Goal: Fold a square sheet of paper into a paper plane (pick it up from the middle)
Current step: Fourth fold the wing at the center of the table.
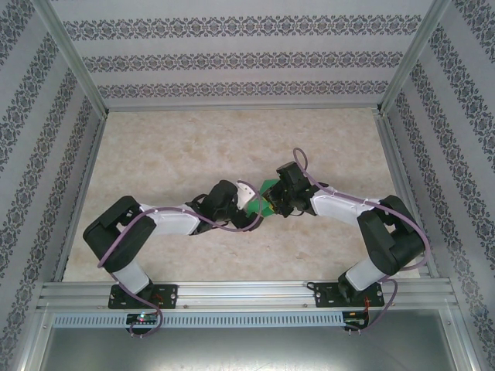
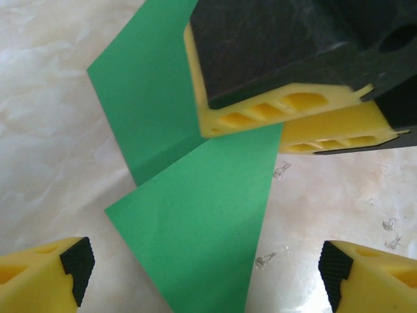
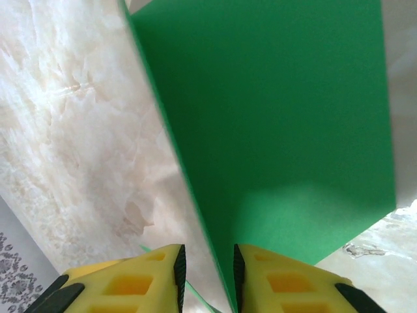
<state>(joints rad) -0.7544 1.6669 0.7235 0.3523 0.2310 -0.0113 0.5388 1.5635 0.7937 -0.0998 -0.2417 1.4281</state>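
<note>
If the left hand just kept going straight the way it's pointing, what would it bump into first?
The left hand would most likely meet the green paper sheet first, right ahead between its open fingers; the right hand sits just beyond on the sheet. Depth is hard to judge.

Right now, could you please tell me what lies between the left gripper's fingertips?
In the left wrist view, a flap of the folded square sheet of paper lies between the left gripper's fingertips, with bare table beside it.
</note>
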